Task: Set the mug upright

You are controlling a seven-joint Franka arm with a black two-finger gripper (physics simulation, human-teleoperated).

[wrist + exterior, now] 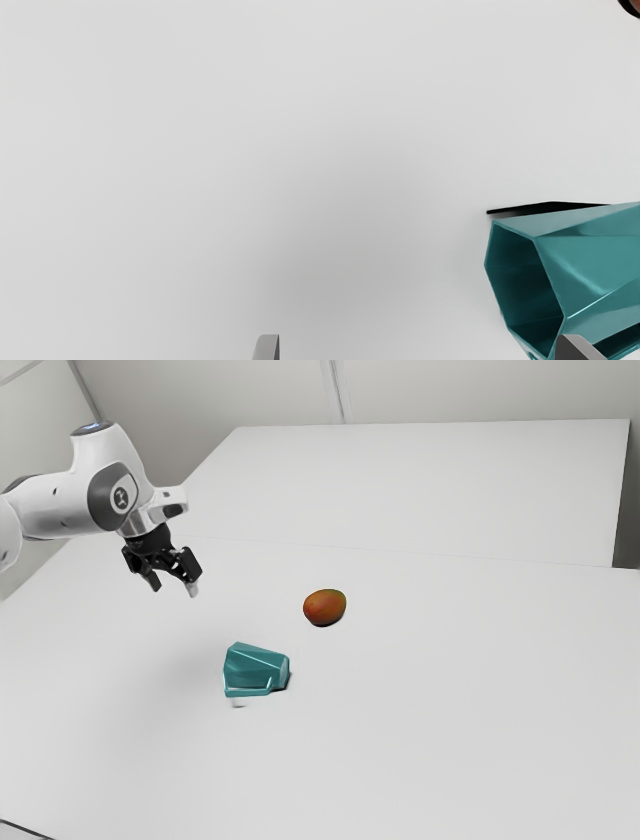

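At the exterior view's left, black two-finger gripper (173,582) up over white flat table (450,710), fingers spread wide. Teal faceted mug (252,664): lower & to exterior view's right of gripper, on its side, mouth facing that view's left, handle nearside. Farther right, on mug's far side: orange-red oval fruit (325,606).
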